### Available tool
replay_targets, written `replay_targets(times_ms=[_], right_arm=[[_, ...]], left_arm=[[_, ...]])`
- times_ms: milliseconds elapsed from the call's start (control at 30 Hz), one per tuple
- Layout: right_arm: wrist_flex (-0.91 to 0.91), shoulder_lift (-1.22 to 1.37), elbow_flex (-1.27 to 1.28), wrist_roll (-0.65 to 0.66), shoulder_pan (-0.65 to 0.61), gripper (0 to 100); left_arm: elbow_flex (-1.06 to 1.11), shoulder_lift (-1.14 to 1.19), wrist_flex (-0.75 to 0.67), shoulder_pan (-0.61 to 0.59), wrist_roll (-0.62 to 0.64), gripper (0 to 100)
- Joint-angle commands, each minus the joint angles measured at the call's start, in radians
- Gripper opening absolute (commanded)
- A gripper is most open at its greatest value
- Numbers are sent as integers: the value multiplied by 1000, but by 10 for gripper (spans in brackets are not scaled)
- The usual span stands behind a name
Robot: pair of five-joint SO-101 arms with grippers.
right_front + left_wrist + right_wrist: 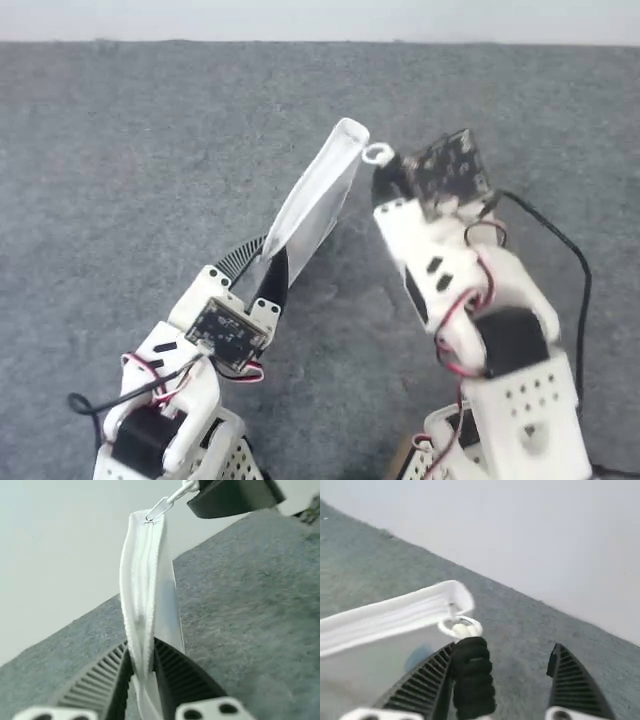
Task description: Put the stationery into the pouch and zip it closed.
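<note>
Grey carpet [120, 150] lies under both arms, a white wall [545, 530] behind. Your left gripper [262, 268] clamps the pouch [315, 200] by its lower end, holding it aloft and slanted. Your right gripper [504, 652] stands open at the zip ring [460, 628], a black cord [471, 675] against one finger.
</note>
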Motion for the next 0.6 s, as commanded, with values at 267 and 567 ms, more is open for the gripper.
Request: replay_targets(times_ms=[267,567], right_arm=[[203,-105,-41,63,-61,168],[173,-323,213,63,-62,138]], left_arm=[[-166,-15,-5,-219,-190,9],[-179,-15,124,-164,-144,9]])
